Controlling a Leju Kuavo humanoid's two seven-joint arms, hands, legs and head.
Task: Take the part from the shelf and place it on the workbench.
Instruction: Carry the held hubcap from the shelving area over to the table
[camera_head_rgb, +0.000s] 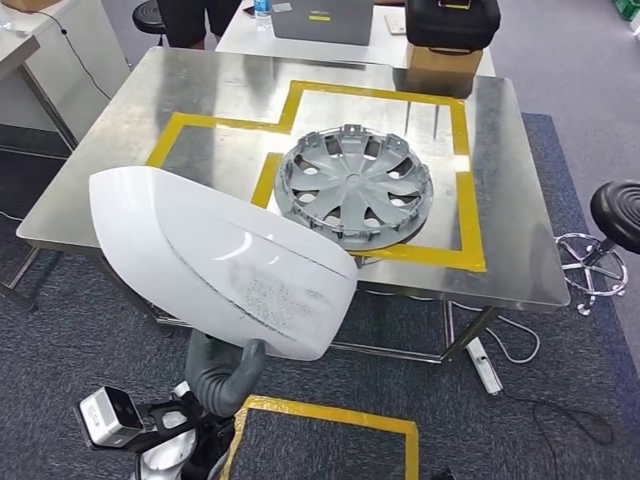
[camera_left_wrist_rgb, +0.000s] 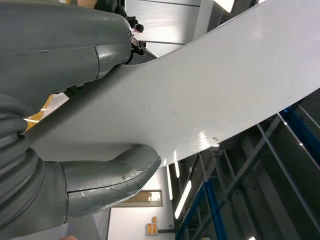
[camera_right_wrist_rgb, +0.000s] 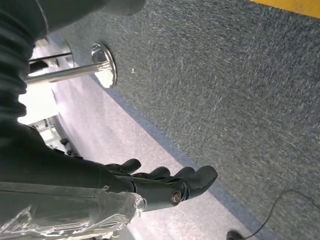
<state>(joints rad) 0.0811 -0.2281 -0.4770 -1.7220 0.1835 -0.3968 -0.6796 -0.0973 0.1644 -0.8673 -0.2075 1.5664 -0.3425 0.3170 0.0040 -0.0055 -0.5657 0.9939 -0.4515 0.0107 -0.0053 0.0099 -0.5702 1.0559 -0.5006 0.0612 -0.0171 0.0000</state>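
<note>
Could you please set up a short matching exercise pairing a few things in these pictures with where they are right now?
Things:
1. white part
2. hubcap
3. stool
4. right hand

Places:
A. lying on the workbench inside the yellow tape outline
B. hanging above the carpet, holding nothing
C. on the floor beside the workbench's right end
D. held by the left hand, in front of the workbench's near edge

Pairs: 1-D, 2-A, 3-C, 4-B
</note>
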